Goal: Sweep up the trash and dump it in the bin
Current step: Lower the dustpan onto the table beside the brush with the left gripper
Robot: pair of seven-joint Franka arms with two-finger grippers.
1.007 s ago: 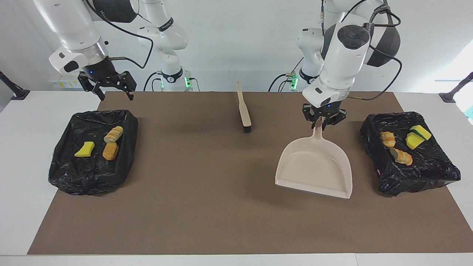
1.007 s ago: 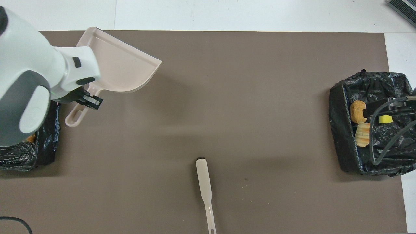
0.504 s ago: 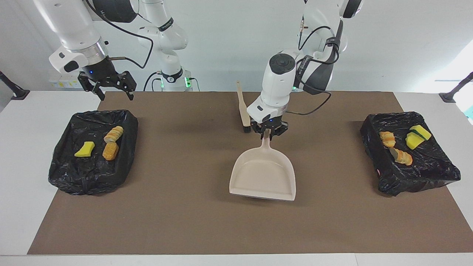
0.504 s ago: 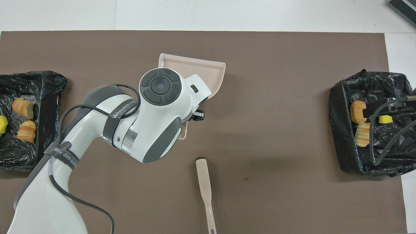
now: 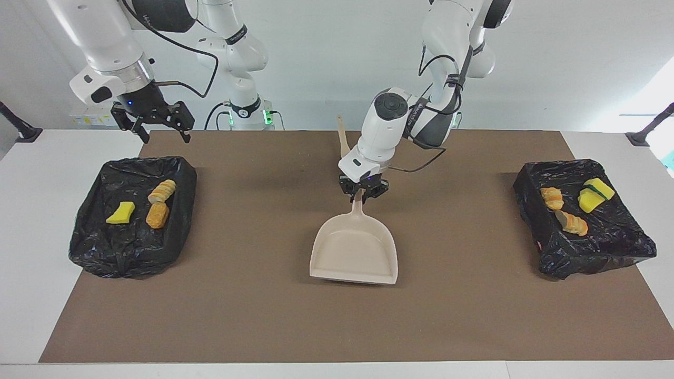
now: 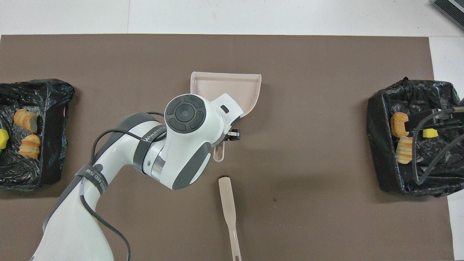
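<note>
The trash lies in two black-lined bins. The bin [image 5: 89, 247] at the right arm's end holds a yellow sponge piece [image 5: 120, 213] and two bread chunks [image 5: 157, 215]. The bin [image 5: 595, 252] at the left arm's end holds yellow sponge pieces [image 5: 595, 195] and bread chunks [image 5: 571, 222]. My left gripper [image 5: 360, 196] is shut on the handle of the beige dustpan [image 5: 355, 252] over the middle of the mat. The pan [image 6: 232, 85] sits low, mouth pointing away from the robots. My right gripper [image 5: 158, 129] hangs open and empty above its end's bin.
The beige-handled brush [image 6: 228, 206] lies on the brown mat just nearer to the robots than the dustpan's handle. In the facing view the left arm partly hides the brush [image 5: 343, 142]. The mat shows no loose scraps.
My left gripper has carried the dustpan from beside the bin at the left arm's end to the middle of the mat. The right arm has not moved.
</note>
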